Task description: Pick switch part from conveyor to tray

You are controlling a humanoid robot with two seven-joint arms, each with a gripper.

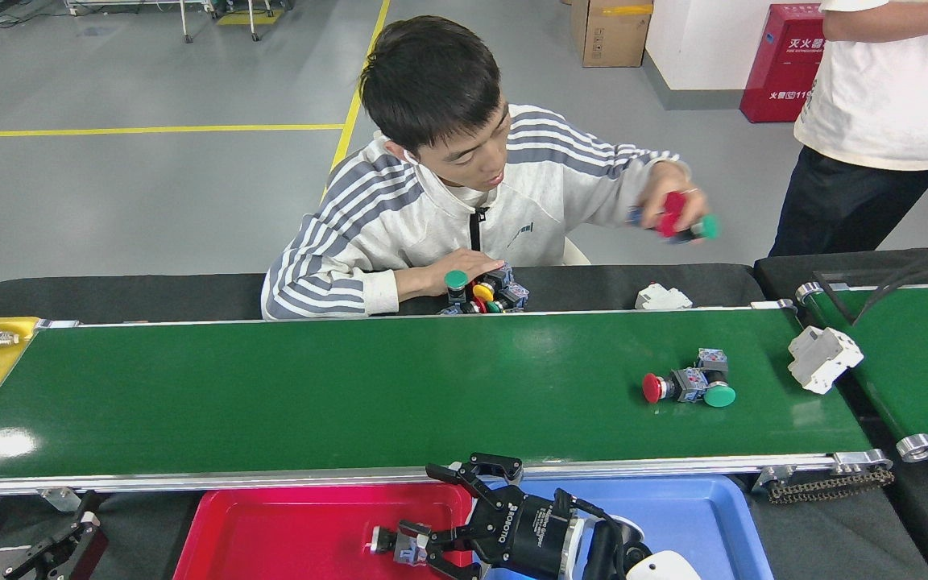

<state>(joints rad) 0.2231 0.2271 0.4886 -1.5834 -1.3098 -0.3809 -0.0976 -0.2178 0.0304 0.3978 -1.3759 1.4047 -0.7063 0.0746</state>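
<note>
1. Over the red tray (pixel 271 524), the right end effector (pixel 412 548) reaches in from the right, its fingers wide open by a small switch part (pixel 399 549) with a blue-grey body. The part is over the tray floor; whether it touches the floor cannot be told.
2. So one pick looks complete: the part is off the conveyor (pixel 351 387) and at the tray, and the release seems done.
3. On the conveyor, toward its right end, two more switches (pixel 693 385) lie touching each other, one with a red cap, one with a green cap. These are likely the next picks.
4. A white block (pixel 822 358) sits at the gap between the conveyor and the second belt (pixel 923 362) on the right; it does not look like a push-button switch.
5. The blue tray (pixel 706 515) beside the red one shows nothing inside where it is visible.
6. The left end effector (pixel 29 548) rests low at the bottom left corner, away from the work; its fingers are wide apart.
7. Behind the conveyor, a seated person keeps one hand (pixel 456 270) by a pile of switches (pixel 484 292) on the tabletop (pixel 109 294) and lifts more switches in the other hand (pixel 673 213), so more parts may arrive.
</note>
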